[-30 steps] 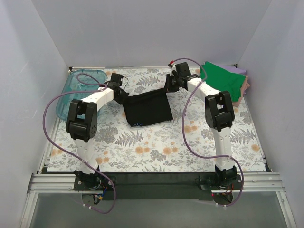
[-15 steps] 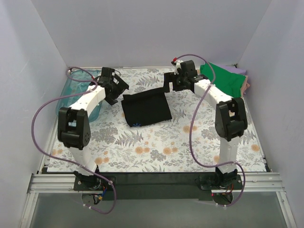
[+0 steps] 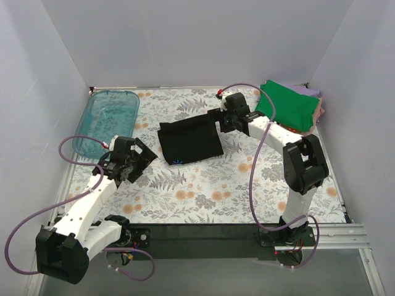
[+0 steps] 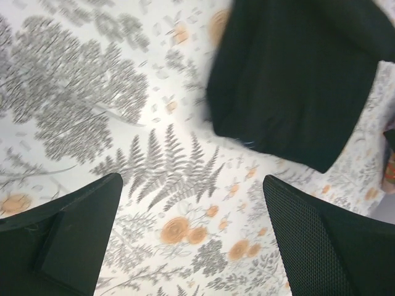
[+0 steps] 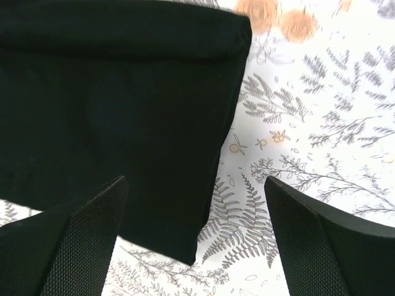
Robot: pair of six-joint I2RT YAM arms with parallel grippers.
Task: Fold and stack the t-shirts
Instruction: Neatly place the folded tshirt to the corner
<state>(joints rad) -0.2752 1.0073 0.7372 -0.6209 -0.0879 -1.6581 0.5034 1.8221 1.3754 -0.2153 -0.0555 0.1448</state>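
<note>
A black t-shirt (image 3: pixel 188 142) lies folded into a rectangle on the flowered table, and nothing holds it. My left gripper (image 3: pixel 144 155) is open at its near left, apart from it. In the left wrist view the left gripper (image 4: pixel 192 182) spans bare tablecloth, with the black t-shirt (image 4: pixel 296 80) ahead. My right gripper (image 3: pixel 216 118) hovers open over the shirt's far right corner. In the right wrist view the right gripper (image 5: pixel 194 182) straddles the edge of the black t-shirt (image 5: pixel 123 105). A green t-shirt (image 3: pixel 287 105) tops a pile at the far right, with lilac (image 3: pixel 310 92) and pink (image 3: pixel 319 114) cloth under it.
A translucent teal tray (image 3: pixel 108 120) stands at the far left. White walls close in the table on three sides. The flowered tablecloth (image 3: pixel 203 191) stretches between the black shirt and the arm bases.
Both grippers have opened and let go of the black t-shirt. The left arm has pulled back toward the near left. The right gripper has risen slightly near the shirt's far right corner.
</note>
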